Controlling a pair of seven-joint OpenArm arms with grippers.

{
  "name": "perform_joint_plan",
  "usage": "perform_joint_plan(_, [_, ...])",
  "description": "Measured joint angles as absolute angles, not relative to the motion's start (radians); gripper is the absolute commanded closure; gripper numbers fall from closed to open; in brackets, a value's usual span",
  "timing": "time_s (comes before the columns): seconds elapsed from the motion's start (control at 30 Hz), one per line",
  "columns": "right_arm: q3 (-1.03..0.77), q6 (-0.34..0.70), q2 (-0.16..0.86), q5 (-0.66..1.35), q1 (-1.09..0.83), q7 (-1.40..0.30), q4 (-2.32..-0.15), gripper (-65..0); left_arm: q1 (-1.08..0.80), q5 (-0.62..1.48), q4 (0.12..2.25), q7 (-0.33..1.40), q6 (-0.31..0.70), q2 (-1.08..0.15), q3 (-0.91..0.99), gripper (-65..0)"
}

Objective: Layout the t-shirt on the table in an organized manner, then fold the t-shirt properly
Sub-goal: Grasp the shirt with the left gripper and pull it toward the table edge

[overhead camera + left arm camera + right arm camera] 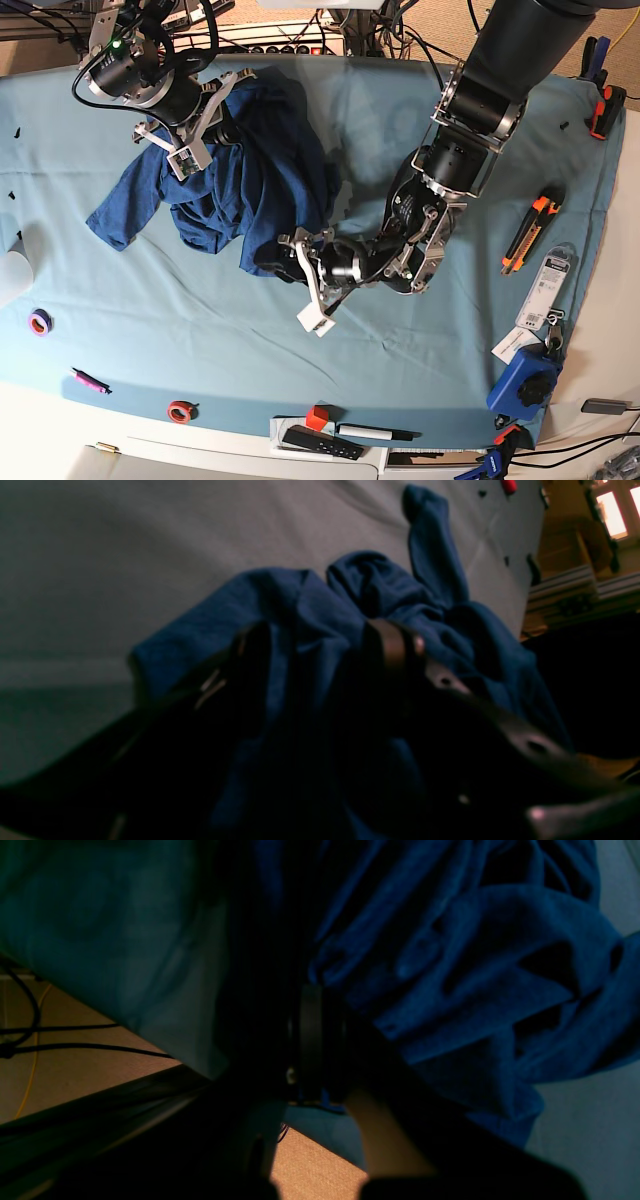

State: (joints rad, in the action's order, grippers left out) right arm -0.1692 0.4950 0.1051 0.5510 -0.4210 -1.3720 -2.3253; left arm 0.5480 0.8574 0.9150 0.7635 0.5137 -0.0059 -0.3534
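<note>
- I am in step 1, the laying-out: the t-shirt (235,185) sits in a crumpled heap at about 10 o'clock on the counter (400,100), nowhere near flat, so folding cannot begin yet.
- My right pincer (190,150), at the heap's 10 o'clock edge near the far rim of the counter, is clamped narrow; its wrist view shows dark blue fabric bunched against the fingers, so I judge it has a fold of the shirt.
- My left pincer (305,265) is held well above the counter at the heap's 5 o'clock edge, jaws standing wide with cloth between them in its wrist view, not yet pinched.
- 1 sleeve trails out toward 8 o'clock.
- Next, I judge, the left pincer needs to close on that hem, then both arms draw apart to spread the shirt, keeping clear of the cutter (525,232) at 3 o'clock.
</note>
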Motion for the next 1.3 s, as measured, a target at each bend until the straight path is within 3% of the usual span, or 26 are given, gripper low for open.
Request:
perform_joint_plan(0.3, [-0.169,0.495,0.105,0.551,-0.421,-1.372,-2.325,0.0,0.584,0.847,0.915,0.756,0.434,0.004,-0.353,-30.1])
perform_joint_plan(0.57, [-0.169,0.495,0.105,0.551,-0.421,-1.368,-2.325,0.0,0.577,0.842,0.897,0.804,0.429,0.056,-0.353,-30.0])
perform_joint_plan(0.73, [-0.169,0.495,0.105,0.551,-0.421,-1.368,-2.325,0.0,0.577,0.724,0.826,0.753,0.407,0.077,-0.353,-30.0])
perform_joint_plan(0.87, [-0.169,0.495,0.105,0.551,-0.421,-1.367,-2.325,0.0,0.576,0.724,0.783,0.737,0.407,0.075,-0.353,-23.0])
perform_joint_plan(1.0, [-0.169,0.495,0.105,0.551,-0.421,-1.361,-2.325,0.0,0.577,0.746,0.782,0.716,0.407,0.075,-0.353,0.0])
perform_joint_plan(1.3, [-0.169,0.495,0.105,0.482,-0.356,-1.284,-2.325,0.0,0.682,0.82,0.778,0.657,0.542,0.072,-0.353,0.0])
